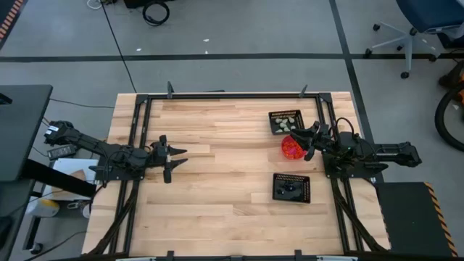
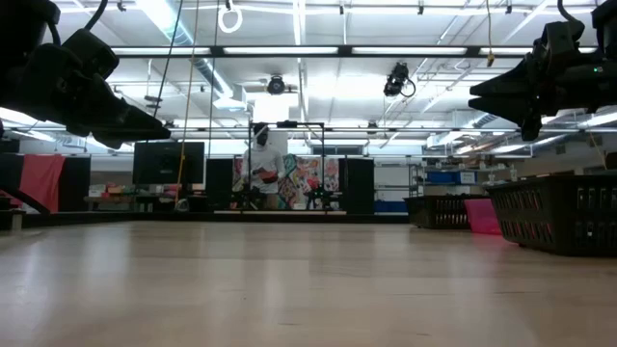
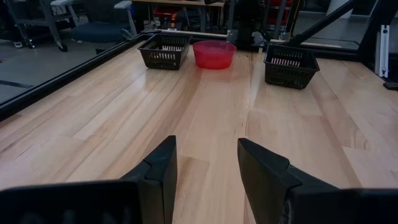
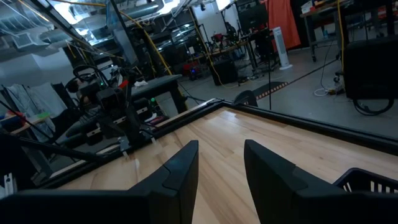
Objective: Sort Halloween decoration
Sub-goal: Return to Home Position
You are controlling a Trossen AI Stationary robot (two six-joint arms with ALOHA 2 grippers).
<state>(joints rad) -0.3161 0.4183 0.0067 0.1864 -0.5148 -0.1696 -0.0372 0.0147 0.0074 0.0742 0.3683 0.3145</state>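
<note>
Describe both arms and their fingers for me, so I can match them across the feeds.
The left arm and right arm look alike: dark, near-black jointed links with bulkier housings at the joints. The left gripper and right gripper each carry two flat, wedge-shaped matte black fingers. I can make out no markings.

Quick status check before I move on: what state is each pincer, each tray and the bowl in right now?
Left pincer: open, empty, raised.
Right pincer: open, empty, raised above the bowl's edge.
Pink bowl: upright, seems to hold orange pieces.
Upper tray: upright, holds pale pieces.
Lower tray: upright, holds black pieces.
</note>
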